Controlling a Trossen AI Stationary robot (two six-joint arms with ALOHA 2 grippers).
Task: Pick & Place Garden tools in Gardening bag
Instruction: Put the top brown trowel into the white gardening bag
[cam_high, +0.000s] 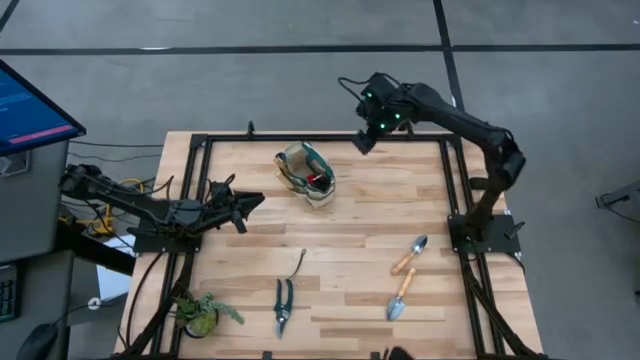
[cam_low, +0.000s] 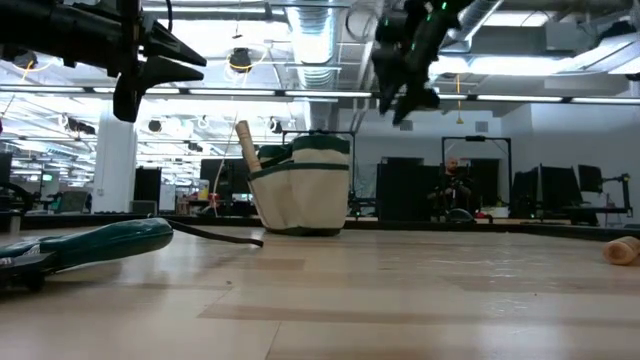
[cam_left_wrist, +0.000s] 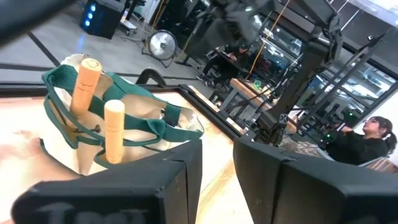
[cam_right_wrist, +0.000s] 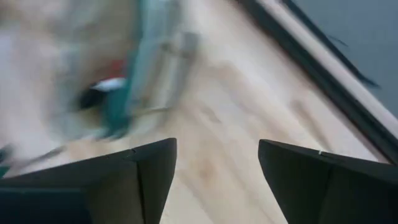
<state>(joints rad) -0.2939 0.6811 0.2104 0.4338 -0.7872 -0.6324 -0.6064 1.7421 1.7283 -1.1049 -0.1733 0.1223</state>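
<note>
The cream gardening bag (cam_high: 306, 172) with green trim stands at the table's far middle; two wooden handles (cam_left_wrist: 114, 129) stick up out of it and a red piece (cam_high: 316, 181) shows inside. Two wooden-handled trowels (cam_high: 409, 255) (cam_high: 400, 295) lie flat at the near right. Green-handled pruning shears (cam_high: 283, 305) with a thin dark strap (cam_high: 297, 265) lie at the near middle. My left gripper (cam_high: 252, 204) hangs open and empty left of the bag. My right gripper (cam_high: 364, 141) is open and empty, high above the table right of the bag.
A leafy green plant clump (cam_high: 200, 312) sits at the near left corner. A black frame (cam_high: 330, 138) runs round the table's edges. Bare wood lies between the bag and the tools. A person (cam_left_wrist: 360, 140) sits in the room beyond.
</note>
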